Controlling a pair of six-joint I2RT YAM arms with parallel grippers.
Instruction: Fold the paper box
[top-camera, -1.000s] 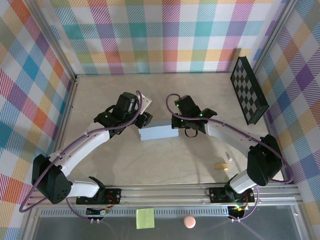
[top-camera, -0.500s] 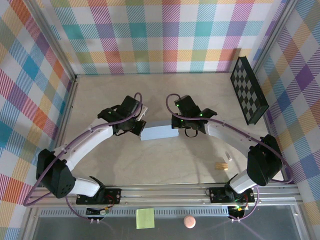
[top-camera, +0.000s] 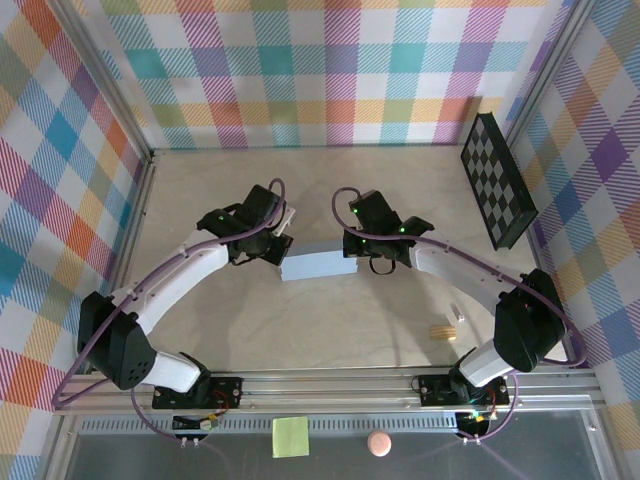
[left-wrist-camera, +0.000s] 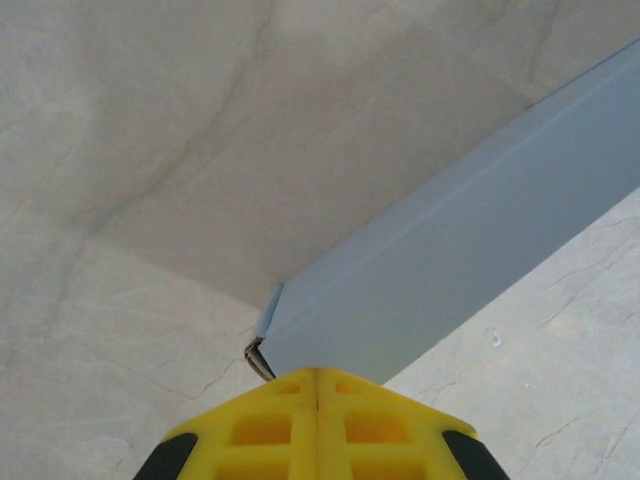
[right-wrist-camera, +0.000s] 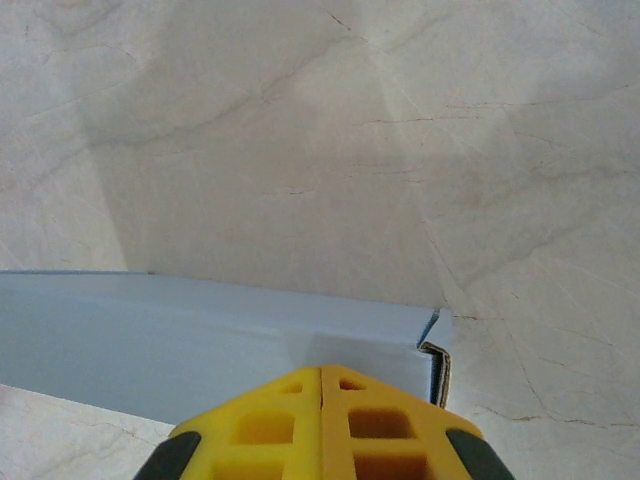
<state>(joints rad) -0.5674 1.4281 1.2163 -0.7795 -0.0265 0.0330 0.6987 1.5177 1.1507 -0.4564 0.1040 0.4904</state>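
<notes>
Since one second ago, the left arm has drawn in against the left end of the box (top-camera: 318, 266), and its fingers have gone from spread to pressed together. Box and right arm have not moved.

1. Box. It lies at the middle of the table (top-camera: 330, 335), long side running left to right, pale grey-blue. A narrow darker strip runs along its far edge. In the left wrist view the box (left-wrist-camera: 450, 260) runs up and to the right from the fingertips, and a small open fold shows at its near corner. In the right wrist view the box (right-wrist-camera: 200, 340) runs off to the left, and a like fold shows at its end corner.

2. Left gripper (top-camera: 283, 251). It sits at the left end of the box. Its yellow fingers (left-wrist-camera: 270, 430) are pressed together, tips against the box end. Whether cardboard is nipped between them cannot be told.

3. Right gripper (top-camera: 352, 256). It sits at the right end of the box. Its yellow fingers (right-wrist-camera: 380, 425) are pressed together, tips against the box edge. Whether cardboard is nipped between them cannot be told.

4. Surroundings. A checkerboard panel (top-camera: 497, 180) leans at the far right wall, well apart from the box. A yellow-green note (top-camera: 290, 436) lies in front of the arm bases.
</notes>
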